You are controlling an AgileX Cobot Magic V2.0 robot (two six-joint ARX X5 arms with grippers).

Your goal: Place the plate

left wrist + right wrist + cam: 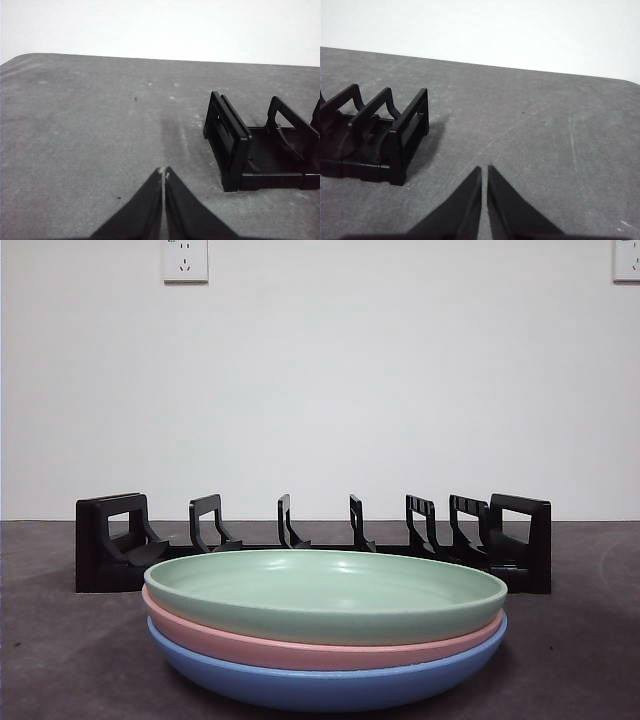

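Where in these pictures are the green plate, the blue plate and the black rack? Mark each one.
green plate (pixel 325 592), front view, on its inner surface, top of the stack
blue plate (pixel 325 688), front view, on its outer wall, bottom of the stack
rack (pixel 110 545), front view, on its end frame

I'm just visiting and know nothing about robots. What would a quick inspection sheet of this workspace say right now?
Surface: dark grey table, faint scuffs and specks.
Job's things: green plate on pink plate on blue plate, stacked in front of the black rack; rack slots hold nothing.
Clutter: nothing seen.
Grippers: left gripper shut, holding nothing, above the table near one end of the rack; right gripper nearly shut, holding nothing, near the other end.
Cables: nothing seen.
Surroundings: white wall, two wall sockets.
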